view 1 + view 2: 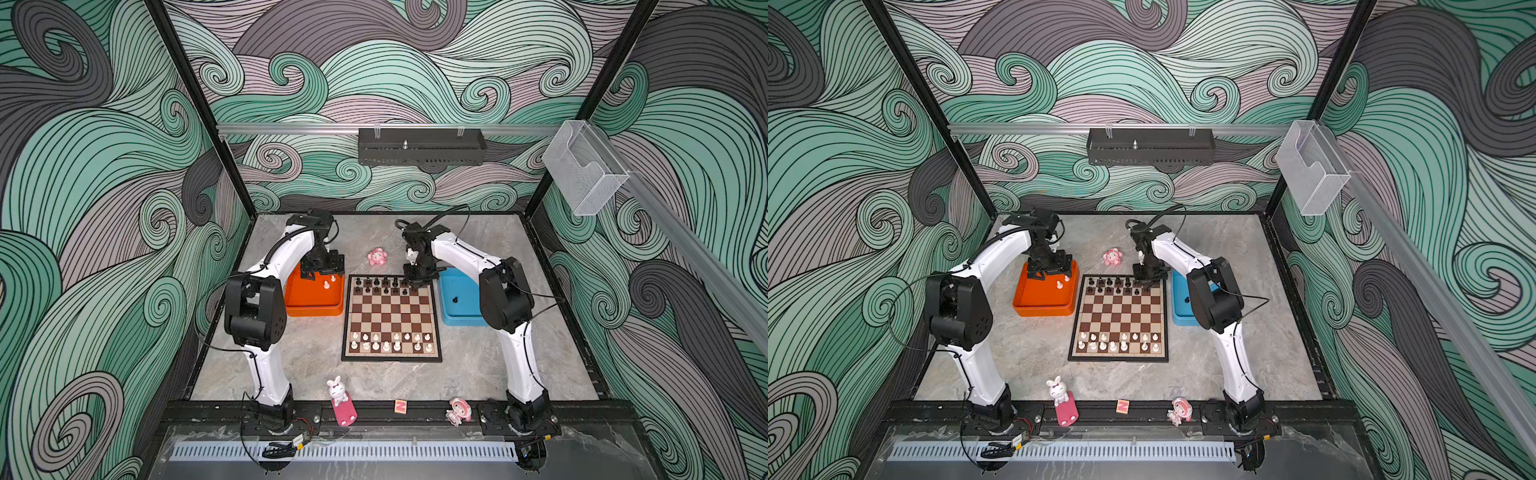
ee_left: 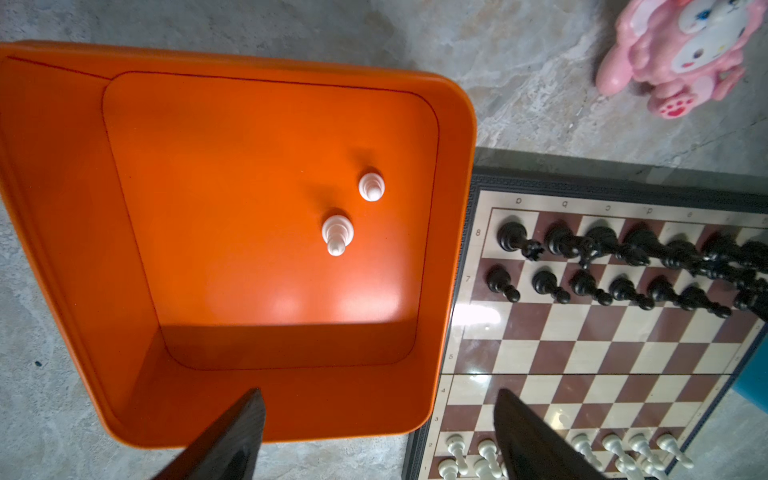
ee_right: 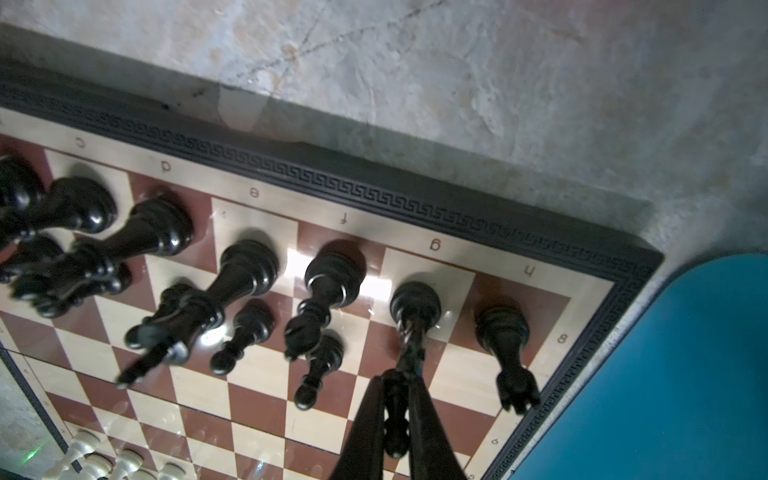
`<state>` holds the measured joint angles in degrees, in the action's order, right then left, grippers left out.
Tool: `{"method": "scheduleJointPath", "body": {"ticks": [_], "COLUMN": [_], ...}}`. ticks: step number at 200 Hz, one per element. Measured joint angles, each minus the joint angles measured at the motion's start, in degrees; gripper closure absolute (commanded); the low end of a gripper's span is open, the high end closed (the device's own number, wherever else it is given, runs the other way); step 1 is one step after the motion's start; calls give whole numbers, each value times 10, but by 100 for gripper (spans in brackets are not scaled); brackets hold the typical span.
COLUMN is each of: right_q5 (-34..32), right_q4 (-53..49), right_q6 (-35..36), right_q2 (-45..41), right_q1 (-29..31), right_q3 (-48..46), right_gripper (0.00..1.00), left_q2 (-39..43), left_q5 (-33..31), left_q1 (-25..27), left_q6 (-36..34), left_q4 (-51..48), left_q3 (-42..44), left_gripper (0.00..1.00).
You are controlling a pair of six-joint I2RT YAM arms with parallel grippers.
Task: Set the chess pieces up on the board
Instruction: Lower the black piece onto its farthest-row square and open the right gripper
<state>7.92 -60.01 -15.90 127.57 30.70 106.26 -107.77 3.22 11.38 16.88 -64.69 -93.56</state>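
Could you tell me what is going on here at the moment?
Two arms are setting chess pieces on the board. The right gripper has its fingers closed on a black piece standing in the board's second-farthest row, near the blue tray, which holds a loose piece. The left gripper hangs open over the orange tray, which holds two white pieces.

The board [image 2: 582, 345] has coordinates printed on its cream border. Along the far edge the left wrist view shows a, b, c, d, e and the right wrist view shows c, d, e, f, g, h. The left edge reads 8, 7, 5, 4, 3. The right edge shows an 8. A small block [image 1: 400, 406] at the near edge shows N in both top views.
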Motion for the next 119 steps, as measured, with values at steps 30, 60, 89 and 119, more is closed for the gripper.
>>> {"method": "scheduleJointPath", "body": {"ticks": [30, 60, 89, 119], "right_q5": [0, 0, 0, 0], "right_q4": [0, 0, -1, -3], "right_q6": [0, 0, 0, 0], "right_q2": [1, 4, 7, 7], "right_q1": [0, 0, 0, 0], "right_q3": [0, 0, 0, 3], "right_gripper": [82, 82, 82, 81], "left_q2": [0, 0, 0, 0], "left_q5": [0, 0, 1, 2], "left_q1": [0, 0, 0, 0], "left_q6": [0, 0, 0, 0], "left_q4": [0, 0, 0, 0], "left_q3": [0, 0, 0, 0], "left_gripper": [11, 11, 11, 11]}}
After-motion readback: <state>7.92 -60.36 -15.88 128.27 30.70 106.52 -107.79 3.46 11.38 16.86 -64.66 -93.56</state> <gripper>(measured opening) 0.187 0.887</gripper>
